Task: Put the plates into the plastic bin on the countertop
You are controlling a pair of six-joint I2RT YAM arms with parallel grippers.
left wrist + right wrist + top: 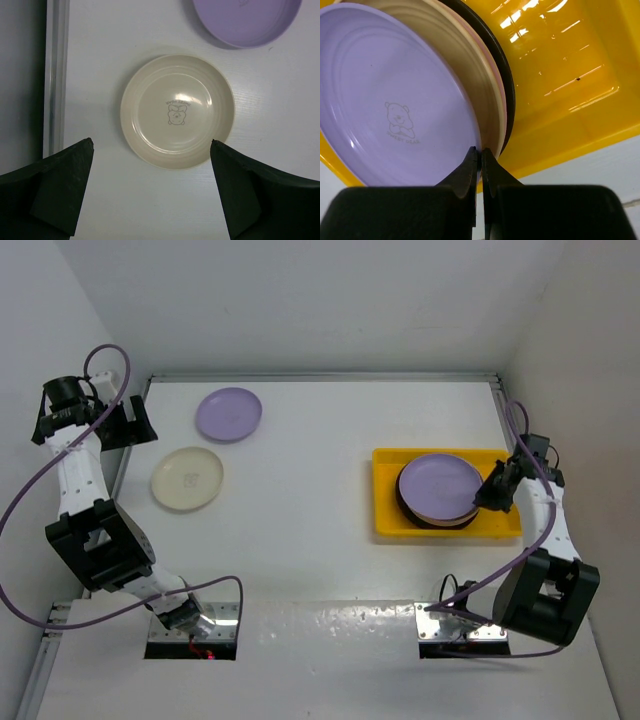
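Observation:
A yellow plastic bin (388, 523) sits right of centre on the white countertop (300, 540) and holds a stack of plates. A lavender plate (438, 483) lies on top of the stack. My right gripper (493, 495) is shut on this plate's right rim (480, 150). In the right wrist view the lavender plate (395, 100) sits over a pale orange plate (482, 90), a pink one and a dark-rimmed one (504, 70). A cream plate (187, 478) and a second lavender plate (228, 413) lie at the left. My left gripper (152, 145) is open above the cream plate (177, 111).
White walls close off the table at the back and both sides. A metal rail (52, 75) runs along the left edge beside the cream plate. The second lavender plate (245, 20) lies just beyond it. The bin's floor (560, 75) right of the stack is bare.

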